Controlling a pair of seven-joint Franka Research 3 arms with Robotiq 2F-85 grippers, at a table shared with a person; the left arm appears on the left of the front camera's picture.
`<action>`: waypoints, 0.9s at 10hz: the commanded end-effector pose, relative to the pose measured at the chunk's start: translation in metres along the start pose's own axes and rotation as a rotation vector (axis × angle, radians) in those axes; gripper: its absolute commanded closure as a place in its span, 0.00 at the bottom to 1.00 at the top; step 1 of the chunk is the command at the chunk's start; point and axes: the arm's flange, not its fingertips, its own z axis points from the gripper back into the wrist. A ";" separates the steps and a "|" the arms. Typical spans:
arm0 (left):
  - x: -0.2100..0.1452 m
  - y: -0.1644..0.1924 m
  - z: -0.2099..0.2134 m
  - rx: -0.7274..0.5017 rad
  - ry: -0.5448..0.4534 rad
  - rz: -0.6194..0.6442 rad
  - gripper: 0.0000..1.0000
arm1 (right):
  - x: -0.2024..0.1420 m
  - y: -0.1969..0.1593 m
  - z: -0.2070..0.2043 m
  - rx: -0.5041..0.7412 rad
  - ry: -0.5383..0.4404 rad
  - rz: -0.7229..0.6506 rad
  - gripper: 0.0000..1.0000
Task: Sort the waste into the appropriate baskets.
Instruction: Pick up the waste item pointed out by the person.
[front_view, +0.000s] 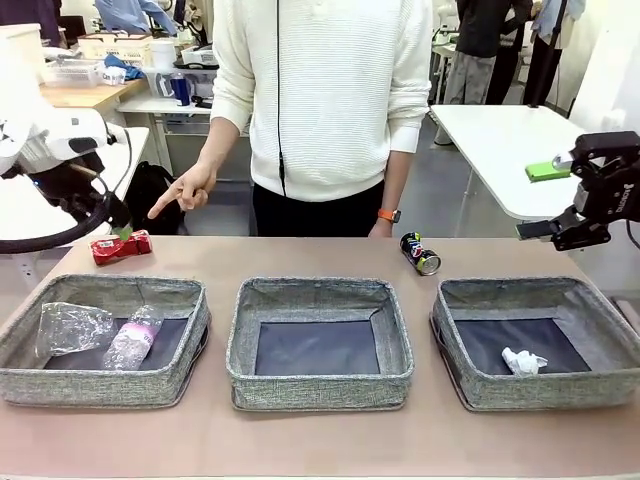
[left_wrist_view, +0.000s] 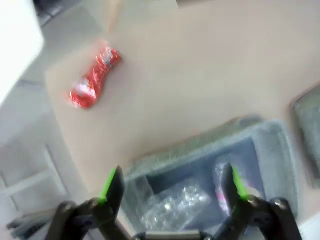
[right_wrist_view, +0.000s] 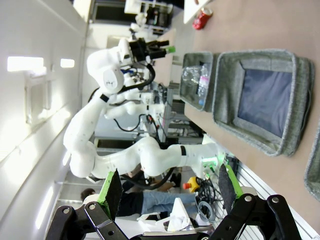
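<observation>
We find the left basket (front_view: 90, 385), middle basket (front_view: 320, 390) and right basket (front_view: 540, 390) grey-woven with dark bottoms, the table (front_view: 320, 440) tan. The far-left can (front_view: 121, 246) is red, the far-right can (front_view: 420, 253) dark-printed, the paper wad (front_view: 523, 361) white, the bottle (front_view: 133, 340) pink-labelled.

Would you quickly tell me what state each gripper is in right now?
Left gripper: open, holding nothing.
Right gripper: open, holding nothing.

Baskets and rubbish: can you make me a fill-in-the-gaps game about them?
The bottle and the clear cup share the ____ basket. The ____ can lies on the table behind it. The paper wad sits in the ____ basket. The left gripper and right gripper both stand ____.
Missing words: left, red, right, open.
</observation>
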 end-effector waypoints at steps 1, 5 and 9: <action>0.046 0.039 -0.009 0.074 0.262 -0.241 0.00 | 0.001 0.002 -0.001 0.021 -0.007 0.013 0.00; 0.085 0.094 -0.040 0.119 0.264 -0.622 0.00 | 0.001 0.002 -0.001 0.021 -0.007 0.013 0.00; 0.109 0.132 -0.091 -0.102 0.144 -0.625 0.00 | 0.001 0.002 -0.001 0.021 -0.007 0.013 0.00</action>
